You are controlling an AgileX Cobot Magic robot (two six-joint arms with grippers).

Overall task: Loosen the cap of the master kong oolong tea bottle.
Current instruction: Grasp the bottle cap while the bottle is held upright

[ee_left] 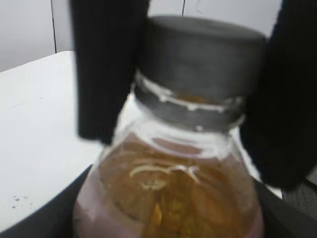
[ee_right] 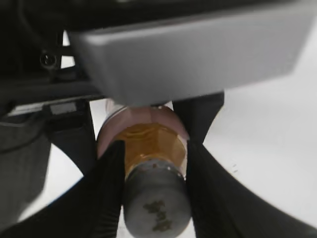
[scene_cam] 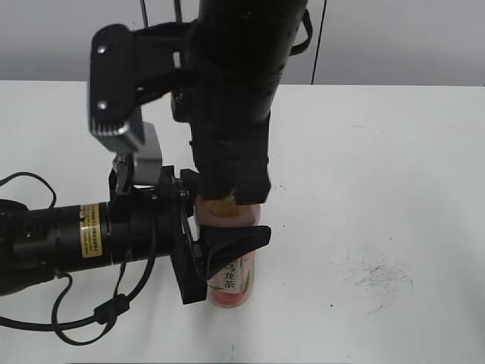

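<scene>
Lab-like robot workspace, scuffed white table [scene_cam: 379, 152], plain grey wall [scene_cam: 394, 38]

Clear glossy plastic bottle [ee_left: 168, 198], matt grey plastic cap [ee_left: 200, 57], matt white table [scene_cam: 379, 189] w/ scuffs

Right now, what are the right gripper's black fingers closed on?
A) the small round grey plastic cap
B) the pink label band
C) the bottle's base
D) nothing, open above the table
A: in the right wrist view the right gripper has a finger on each side of the cap, above the amber-tea bottle.
</scene>
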